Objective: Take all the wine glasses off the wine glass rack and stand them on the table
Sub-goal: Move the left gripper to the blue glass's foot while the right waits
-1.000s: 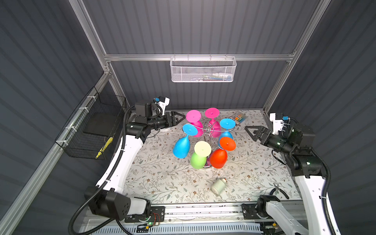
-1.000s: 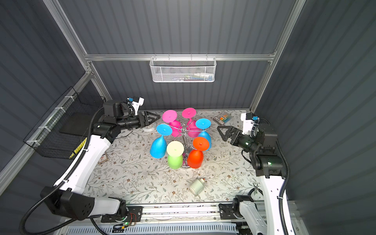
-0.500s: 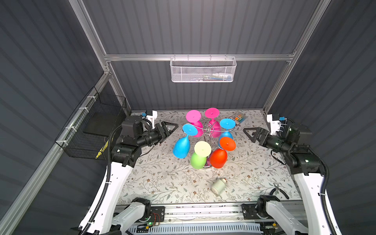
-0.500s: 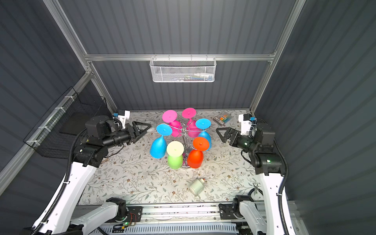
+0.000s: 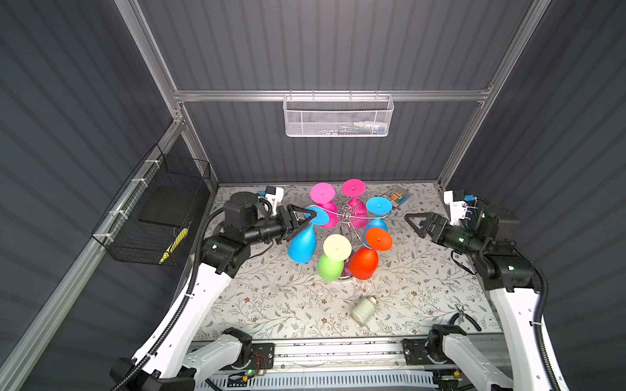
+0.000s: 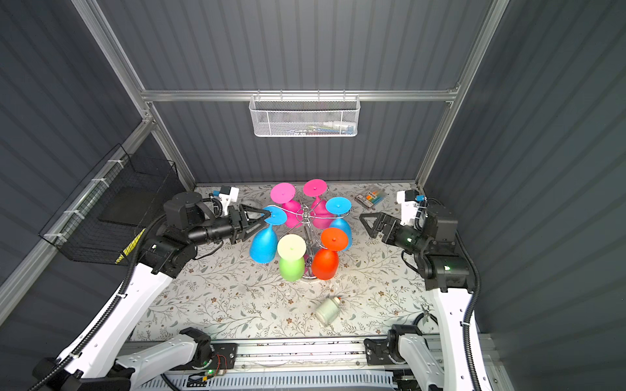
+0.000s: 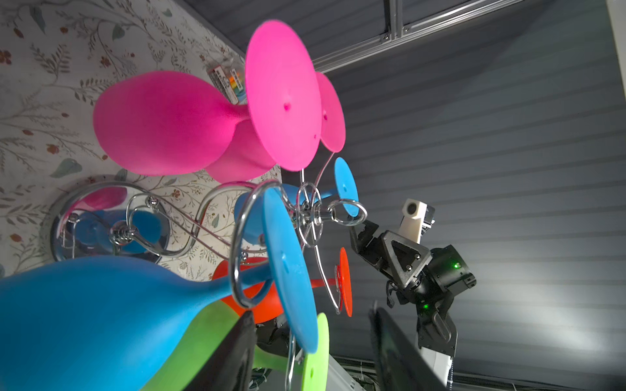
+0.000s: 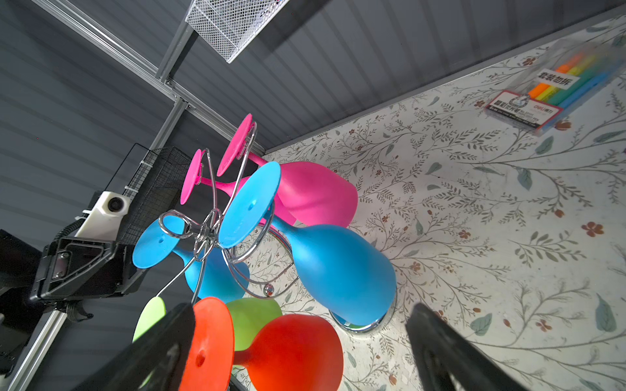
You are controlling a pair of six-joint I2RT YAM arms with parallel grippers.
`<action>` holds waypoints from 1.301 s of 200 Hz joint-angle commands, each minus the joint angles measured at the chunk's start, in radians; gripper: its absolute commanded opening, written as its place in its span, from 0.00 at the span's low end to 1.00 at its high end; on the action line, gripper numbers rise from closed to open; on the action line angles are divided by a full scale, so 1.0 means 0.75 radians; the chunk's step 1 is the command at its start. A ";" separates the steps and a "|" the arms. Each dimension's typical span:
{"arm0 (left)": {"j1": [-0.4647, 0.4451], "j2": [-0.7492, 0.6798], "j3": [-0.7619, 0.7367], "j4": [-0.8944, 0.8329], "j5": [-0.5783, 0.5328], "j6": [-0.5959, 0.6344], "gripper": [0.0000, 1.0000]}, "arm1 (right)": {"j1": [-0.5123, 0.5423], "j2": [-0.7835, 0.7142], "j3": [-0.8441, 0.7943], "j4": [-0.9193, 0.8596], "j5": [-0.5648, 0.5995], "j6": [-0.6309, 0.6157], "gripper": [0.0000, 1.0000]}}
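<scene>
Six coloured glasses hang bowl-down from a chrome wine glass rack (image 5: 346, 215) toward the back of a floral surface (image 5: 271, 298): two pink, two blue, one green, one orange. Each stem sits in a curled wire arm and the flat foot rests on top of the loop, which is what keeps the glass hanging.

The left claw (image 5: 307, 216) reaches in sideways, level with the top of the rack, at the blue wine glass (image 5: 302, 245) on the rack's left side. In the left wrist view its two dark fingers (image 7: 230, 359) stand partly apart, with the edge of this glass's foot in the gap between them. Neither finger clearly touches the foot, so nothing looks held yet. The sideways approach likely suits the job, since the stem would have to slide outward from its loop rather than lift straight up.

The right claw (image 5: 411, 223) hovers wide open and empty, well apart from the rack on its right. A small bottle (image 5: 363, 309) lies on its side nearer the front.
</scene>
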 commanded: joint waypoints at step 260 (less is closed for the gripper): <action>-0.029 -0.012 0.089 -0.105 -0.173 -0.058 0.30 | 0.001 -0.044 -0.042 -0.024 -0.003 -0.007 0.99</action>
